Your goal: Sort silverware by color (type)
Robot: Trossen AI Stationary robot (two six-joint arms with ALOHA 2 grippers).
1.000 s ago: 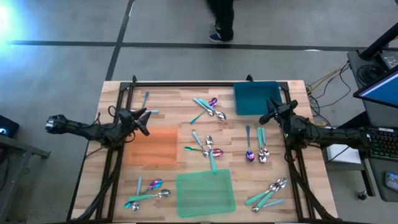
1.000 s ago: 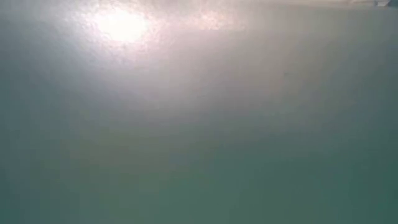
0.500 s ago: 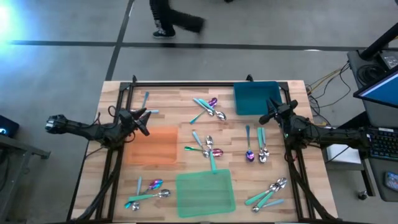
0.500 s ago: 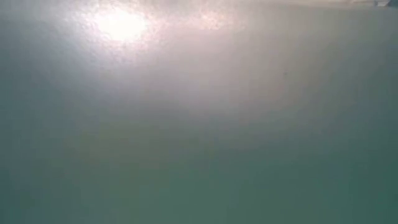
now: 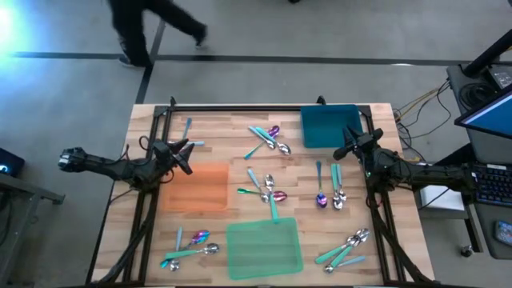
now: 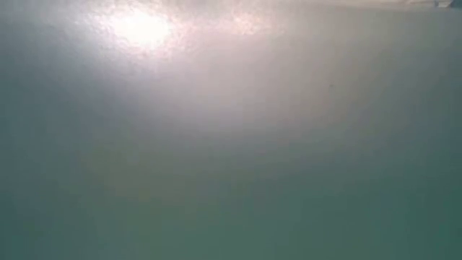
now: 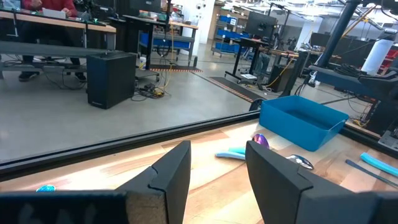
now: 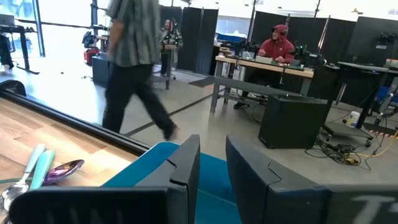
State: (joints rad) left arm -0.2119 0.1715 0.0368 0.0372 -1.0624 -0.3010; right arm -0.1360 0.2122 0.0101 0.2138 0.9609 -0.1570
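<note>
Only passer-by [image 5: 140, 28] moved; arms unchanged. Left gripper [image 5: 184, 150] spread, empty; nearest spoon [image 5: 186, 128] just beyond it, handle pointing away. Right gripper [image 5: 350, 144] spread, idle beside teal bin [image 5: 328, 126].

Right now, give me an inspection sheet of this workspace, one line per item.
Surface: wooden table with a dark frame; an orange tray and a green tray stand on it, nothing in them.
Job's things: silverware scattered in loose clusters, none sorted into a tray.
Another sorting container: teal bin at the far edge.
Grippers: left gripper beside the orange tray, fingers apart, holding nothing; right gripper beside the bin, fingers apart, holding nothing.
Cables: loose cables on the floor right of the table.
Surroundings: a person walks past the far side; the low view shows nothing usable.
</note>
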